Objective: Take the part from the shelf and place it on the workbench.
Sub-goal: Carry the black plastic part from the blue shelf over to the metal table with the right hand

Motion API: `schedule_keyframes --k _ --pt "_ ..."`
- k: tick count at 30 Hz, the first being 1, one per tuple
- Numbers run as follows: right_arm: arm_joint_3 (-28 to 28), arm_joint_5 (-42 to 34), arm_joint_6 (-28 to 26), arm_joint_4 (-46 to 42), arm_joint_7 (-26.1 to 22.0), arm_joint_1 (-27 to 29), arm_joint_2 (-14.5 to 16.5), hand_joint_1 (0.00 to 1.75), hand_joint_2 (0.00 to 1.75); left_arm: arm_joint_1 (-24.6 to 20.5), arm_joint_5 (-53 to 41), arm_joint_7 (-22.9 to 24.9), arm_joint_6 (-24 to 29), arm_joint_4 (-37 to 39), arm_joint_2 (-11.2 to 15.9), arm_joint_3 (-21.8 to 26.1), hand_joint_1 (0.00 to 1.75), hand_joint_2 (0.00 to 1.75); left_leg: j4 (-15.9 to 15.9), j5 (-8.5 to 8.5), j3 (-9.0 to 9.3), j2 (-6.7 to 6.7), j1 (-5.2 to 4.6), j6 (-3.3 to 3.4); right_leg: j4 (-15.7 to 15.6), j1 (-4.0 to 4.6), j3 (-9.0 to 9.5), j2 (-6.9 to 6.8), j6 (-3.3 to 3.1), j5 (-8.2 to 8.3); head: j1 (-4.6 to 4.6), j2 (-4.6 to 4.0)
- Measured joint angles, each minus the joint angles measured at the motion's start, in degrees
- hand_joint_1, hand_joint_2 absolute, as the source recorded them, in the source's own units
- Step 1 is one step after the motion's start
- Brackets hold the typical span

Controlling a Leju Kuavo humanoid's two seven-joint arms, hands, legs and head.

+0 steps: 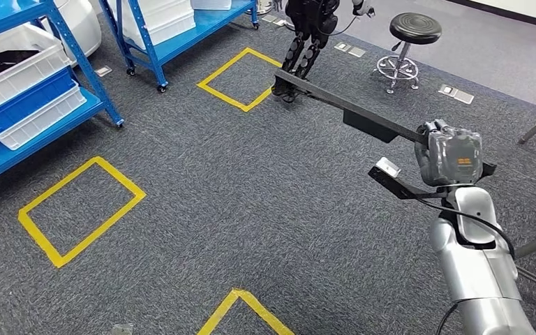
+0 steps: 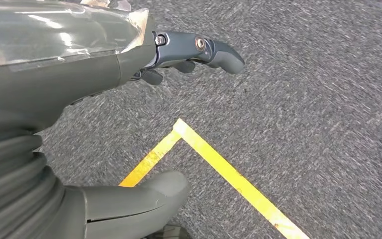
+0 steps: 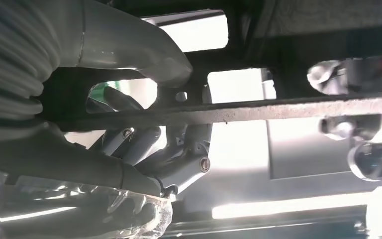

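Far left in the head view there's the blue shelf (image 1: 84, 70) with white bins (image 1: 14, 66) and a blue bin (image 1: 24, 101) stacked on it. A second blue rack (image 1: 174, 38) with more white bins sits further back, to the right of the first shelf. On the grey carpet (image 1: 251, 195), just right of the shelf, is a yellow tape square (image 1: 77, 209); another tape square (image 1: 241, 78) lies further back near the second rack, and the corner of a third (image 1: 244, 310) shows at the near edge.

The left hand (image 2: 129, 99) hangs over the carpet in its wrist view — fingers (image 2: 214, 50) stretched out, thumb apart from them, nothing in it, so it's slack and released. A yellow tape corner (image 2: 181, 124) lies on the floor under it.

Right of the far tape square stand the dark legs of another robot (image 1: 303, 42), and right of that a black round stool (image 1: 412, 35) on a chrome base.

The part (image 1: 349, 105) — a long, flat black metal bar with a block hanging under it — is well away from the shelf, held up in the air over the carpet. The right hand (image 1: 450, 155) is clenched around its near end, and the bar runs from the hand toward the other robot's feet. In the right wrist view the fingers (image 3: 179, 164) curl under the bar (image 3: 278, 109) and the thumb comes over the top.
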Motion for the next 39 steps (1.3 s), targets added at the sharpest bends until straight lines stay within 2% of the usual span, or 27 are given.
schedule_keyframes --k 2,3,4,6,7,8,9,11,12,13,14,16,18,20,21,23,24,26,27,28,29,31,33,34,36,37,39 --pt "-0.7 -0.4 0.0 0.0 -0.1 0.0 -0.9 1.71 1.75 -0.1 0.0 0.0 -0.2 0.0 0.0 0.0 0.0 1.75 -7.1 2.67 3.59 -1.72 0.27 0.24 0.2 0.14 -0.33 0.86 0.38 0.13 0.04 0.0" --pt "-1.1 -0.8 -0.1 0.0 -0.2 0.1 -1.5 1.71 1.75 -0.2 0.0 0.0 -0.4 0.0 -0.1 0.0 0.0 1.75 -9.0 3.07 4.4 -2.36 0.22 0.4 0.3 0.18 -0.65 1.22 0.74 0.29 0.03 0.0" --pt "-1.5 -1.3 -0.1 -0.1 -0.3 0.2 -2.2 1.71 1.75 -0.3 -0.1 0.1 -0.5 0.0 -0.2 0.0 0.0 1.75 -9.5 2.93 4.51 -2.7 0.04 0.59 0.2 0.19 -0.99 1.55 1.21 0.5 0.03 0.0" --pt "-2.6 -2.2 -0.3 -0.2 -0.8 0.7 -3.9 1.71 1.75 -0.3 -0.1 0.0 -0.6 0.0 -0.6 0.0 0.0 1.75 -10.1 3.42 4.47 -1.96 -0.23 1.29 0.1 0.14 -1.54 1.94 2.18 0.83 0.01 0.0" --pt "-3.3 -2.6 -0.3 -0.3 -1.1 1.0 -4.8 1.71 1.75 -0.3 -0.1 0.0 -0.6 0.0 -0.8 0.0 0.0 1.75 -10.6 3.8 4.58 -1.57 -0.29 1.82 0.7 0.18 -2.03 1.51 2.39 0.47 0.08 0.0" --pt "-3.9 -2.9 -0.4 -0.4 -1.2 1.2 -5.6 1.71 1.75 -0.3 -0.1 0.0 -0.5 0.0 -0.9 0.0 0.0 1.75 -11.1 4.17 4.69 -1.1 -0.27 2.28 2.3 0.23 -2.93 0.81 2.38 -0.42 0.18 0.0" --pt "-4.5 -3.0 -0.4 -0.7 -1.3 1.4 -6.3 1.71 1.75 -0.3 -0.1 -0.1 -0.5 0.0 -1.0 0.0 0.0 1.75 -11.4 4.44 4.75 -0.61 -0.27 2.63 5.3 0.22 -4.45 -0.06 2.17 -1.92 0.3 0.0" --pt "-5.8 -3.2 -0.5 -1.2 -1.4 2.1 -7.5 1.71 1.75 -0.3 -0.2 -0.1 -0.4 0.0 -1.1 0.0 0.0 1.75 -11.5 4.55 4.63 0.27 -0.49 2.85 13.3 0.14 -8.19 -1.02 1.98 -5.18 0.5 0.0" --pt "-6.4 -3.2 -0.5 -1.4 -1.4 2.7 -8.0 1.71 1.75 -0.3 -0.3 -0.1 -0.4 0.0 -1.1 0.0 0.0 1.75 -11.5 4.55 4.59 0.73 -0.56 2.85 16.2 0.09 -9.46 -1.14 2.19 -6.08 0.54 0.0" --pt "-6.9 -3.3 -0.5 -1.6 -1.4 3.3 -8.5 1.71 1.75 -0.3 -0.4 -0.1 -0.5 0.0 -1.1 0.0 0.0 1.75 -11.5 4.54 4.57 1.15 -0.6 2.84 16.9 0.02 -9.59 -1.22 2.56 -6.12 0.56 0.0" --pt "-7.4 -3.4 -0.5 -2.0 -1.4 4.0 -9.0 1.71 1.75 -0.3 -0.5 -0.1 -0.5 0.0 -1.2 0.0 0.0 1.75 -11.4 4.52 4.58 1.54 -0.61 2.8 15.2 -0.1 -8.48 -1.4 3.05 -5.35 0.63 0.0" --pt "-8.7 -3.8 -0.5 -3.0 -1.3 5.4 -10.0 1.71 1.75 -0.3 -0.9 -0.1 -0.7 0.0 -1.2 0.0 0.0 1.75 -11.2 4.33 4.57 2.2 -0.73 2.5 6.8 -0.39 -3.76 -2.8 3.93 -2.72 0.73 0.0" --pt "-10.4 -4.2 -0.5 -4.4 -1.2 6.9 -10.8 1.71 1.75 -0.4 -1.4 0.0 -0.9 0.0 -1.1 0.0 0.0 1.75 -10.8 3.96 4.49 2.66 -1.08 1.9 0.8 -0.18 -0.47 -3.85 3.73 -1.02 0.74 0.0" --pt "-12.1 -4.5 -0.6 -5.6 -1.1 8.4 -11.2 1.71 1.75 -0.4 -1.8 0.1 -0.9 0.0 -1.1 0.0 0.0 1.75 -10.6 3.76 4.44 3.09 -1.28 1.5 0.2 0.08 -0.13 -3.42 2.97 -0.69 0.68 0.0" --pt "-12.8 -4.6 -0.6 -6.1 -1.1 9.2 -11.4 1.71 1.75 -0.4 -1.9 0.1 -0.9 0.0 -1.1 0.0 0.0 1.75 -10.4 3.64 4.36 3.22 -1.17 1.34 0.2 -0.09 -0.2 -3.07 2.63 -0.58 0.66 0.0" --pt "-14.1 -4.2 -0.6 -7.5 -1.1 10.7 -11.6 1.71 1.75 -0.4 -2.2 0.1 -0.9 0.0 -1.1 0.0 0.0 1.75 -8.5 2.08 3.57 2.56 -0.79 0.89 0.3 -0.38 -0.27 -2.45 1.91 -0.36 0.61 0.0" --pt "-14.7 -3.9 -0.6 -8.4 -1.1 11.5 -11.5 1.71 1.75 -0.4 -2.3 0.1 -1.0 0.0 -1.1 0.0 0.0 1.75 -5.9 0.34 2.43 1.89 -0.65 0.67 0.2 -0.41 -0.3 -2.16 1.51 -0.24 0.56 0.0" --pt "-15.6 -3.2 -0.5 -9.9 -1.0 12.8 -11.0 1.71 1.75 -0.4 -2.5 0.1 -1.0 0.0 -1.2 0.0 0.0 1.75 1.5 -3.5 -0.91 0.89 -0.59 0.47 0.2 -0.13 -0.45 -1.53 0.97 -0.11 0.49 0.0" --pt "-15.9 -3.1 -0.5 -10.3 -0.9 13.3 -10.8 1.71 1.75 -0.4 -2.5 0.1 -1.1 0.0 -1.2 0.0 0.0 1.75 4.5 -4.55 -2.34 0.75 -0.59 0.49 0.2 0.04 -0.51 -1.14 0.85 -0.07 0.48 0.0" --pt "-16.2 -3.0 -0.5 -10.7 -0.9 13.7 -10.6 1.71 1.75 -0.4 -2.6 0.1 -1.1 0.0 -1.2 0.0 0.0 1.75 5.7 -4.55 -2.98 0.7 -0.59 0.63 0.3 0.2 -0.55 -0.72 0.78 -0.05 0.48 0.0" --pt "-16.5 -2.9 -0.5 -11.0 -0.8 14.2 -10.4 1.71 1.75 -0.3 -2.6 0.1 -1.1 0.0 -1.3 0.0 0.0 1.75 4.9 -3.54 -2.61 0.59 -0.62 0.9 0.3 0.34 -0.56 -0.28 0.72 -0.01 0.48 0.0" --pt "-17.0 -2.9 -0.5 -11.7 -0.8 14.9 -10.2 1.71 1.75 -0.4 -2.6 0.1 -1.1 -0.1 -1.2 0.0 0.0 1.75 -1.9 0.24 0.85 -0.5 -0.87 1.94 0.3 0.44 -0.49 0.57 0.65 0.06 0.49 0.0" --pt "-17.3 -2.8 -0.5 -12.2 -0.7 15.1 -10.1 1.71 1.75 -0.5 -2.7 0.1 -1.1 -0.1 -1.0 0.0 0.0 1.75 -8.2 2.61 4.15 -1.78 -1.25 2.91 0.3 0.62 -0.59 1.28 0.73 0.22 0.51 0.0" --pt "-17.5 -2.7 -0.5 -12.5 -0.7 15.2 -10.0 1.71 1.75 -0.5 -2.8 0.1 -1.1 -0.1 -1.0 0.0 0.0 1.75 -9.6 2.89 4.87 -2.07 -1.44 3.19 0.3 0.6 -0.71 1.58 0.91 0.34 0.5 0.0" --pt "-18.0 -2.4 -0.4 -13.1 -0.6 16.0 -9.9 1.71 1.75 -0.7 -3.1 0.1 -1.1 -0.1 -0.9 -0.1 0.0 1.75 -10.3 3.09 5.12 -1.46 -1.71 3.41 0.0 0.65 -0.93 2.15 1.53 0.73 0.45 0.0" --pt "-18.5 -2.3 -0.4 -13.5 -0.5 16.5 -10.0 1.71 1.75 -0.7 -3.2 0.1 -1.1 -0.1 -0.9 -0.1 0.0 1.75 -11.0 3.56 5.41 -1.09 -1.65 3.47 0.0 0.69 -1.1 2.02 1.77 0.73 0.47 0.0" --pt "-19.5 -2.4 -0.4 -14.4 -0.6 17.3 -10.1 1.71 1.75 -0.8 -3.5 0.1 -1.1 -0.1 -1.0 -0.1 0.0 1.75 -12.7 4.63 5.98 -0.29 -1.44 3.67 2.6 0.89 -2.65 0.75 1.77 -0.79 0.68 0.0"
